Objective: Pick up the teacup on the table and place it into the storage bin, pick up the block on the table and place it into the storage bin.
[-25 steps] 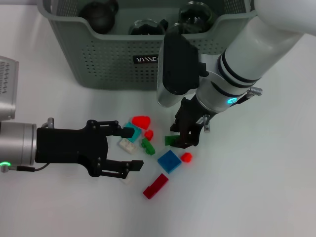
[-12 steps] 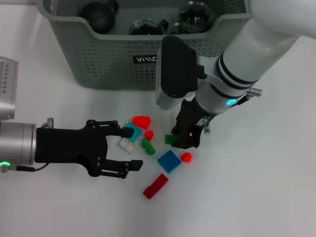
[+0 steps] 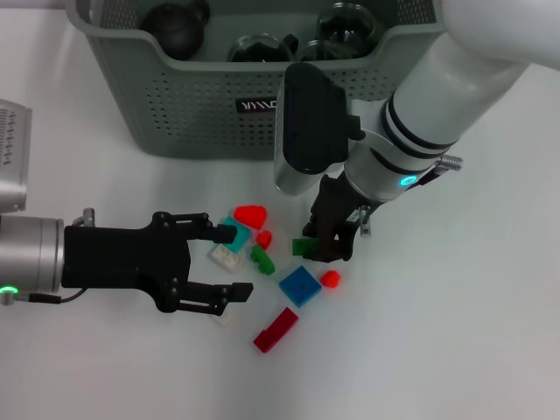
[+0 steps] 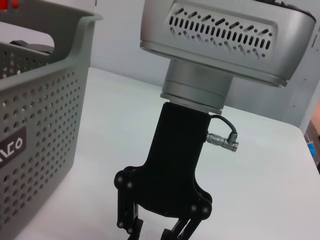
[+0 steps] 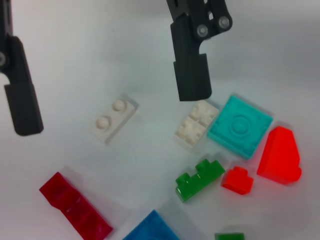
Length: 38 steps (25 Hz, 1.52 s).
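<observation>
1. Head view: the storage bin (image 3: 201,105) sits at the table's (image 3: 455,350) far edge, dark teacups (image 3: 175,26) inside.
2. Right gripper (image 3: 330,248) pinches a small green block (image 3: 304,247) just off the table, among scattered blocks.
3. Left gripper (image 3: 234,262) hovers spread wide over the white brick (image 3: 226,256), gripping nothing.

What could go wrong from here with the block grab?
1. The right gripper pinches a small green block only at its fingertips; it could slip out on the way to the storage bin.
2. The blue block and small red block lie just beside it and might get knocked.
3. The left gripper, open and hovering over the blocks, could scatter the white block or teal block.
</observation>
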Each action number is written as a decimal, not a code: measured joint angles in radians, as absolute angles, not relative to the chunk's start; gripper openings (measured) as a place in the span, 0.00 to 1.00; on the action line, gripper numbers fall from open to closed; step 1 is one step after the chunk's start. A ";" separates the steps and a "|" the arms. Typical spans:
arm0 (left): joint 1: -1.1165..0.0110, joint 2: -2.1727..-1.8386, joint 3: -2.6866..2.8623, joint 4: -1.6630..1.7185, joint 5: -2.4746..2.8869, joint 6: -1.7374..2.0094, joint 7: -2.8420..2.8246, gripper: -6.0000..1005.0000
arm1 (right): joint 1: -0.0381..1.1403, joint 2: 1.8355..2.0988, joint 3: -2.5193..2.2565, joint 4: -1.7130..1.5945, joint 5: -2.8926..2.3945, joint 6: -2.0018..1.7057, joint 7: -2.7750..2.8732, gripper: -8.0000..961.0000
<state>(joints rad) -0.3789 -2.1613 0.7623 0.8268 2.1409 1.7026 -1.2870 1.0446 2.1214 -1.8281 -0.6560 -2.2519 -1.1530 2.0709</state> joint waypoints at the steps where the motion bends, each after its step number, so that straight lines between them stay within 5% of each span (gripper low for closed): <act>1: -0.379 -2.161 0.762 0.827 2.141 1.703 -1.287 0.82 | 1.045 2.121 -1.828 -0.656 -2.252 -1.152 2.071 0.30; 22: -0.376 -2.159 0.728 0.827 2.148 1.708 -1.287 0.82 | 1.039 2.100 -1.766 -0.738 -2.260 -1.215 2.093 0.22; 38: -0.359 -2.154 0.687 0.830 2.159 1.718 -1.282 0.82 | 1.070 2.083 -1.162 -1.047 -2.242 -1.555 2.102 0.22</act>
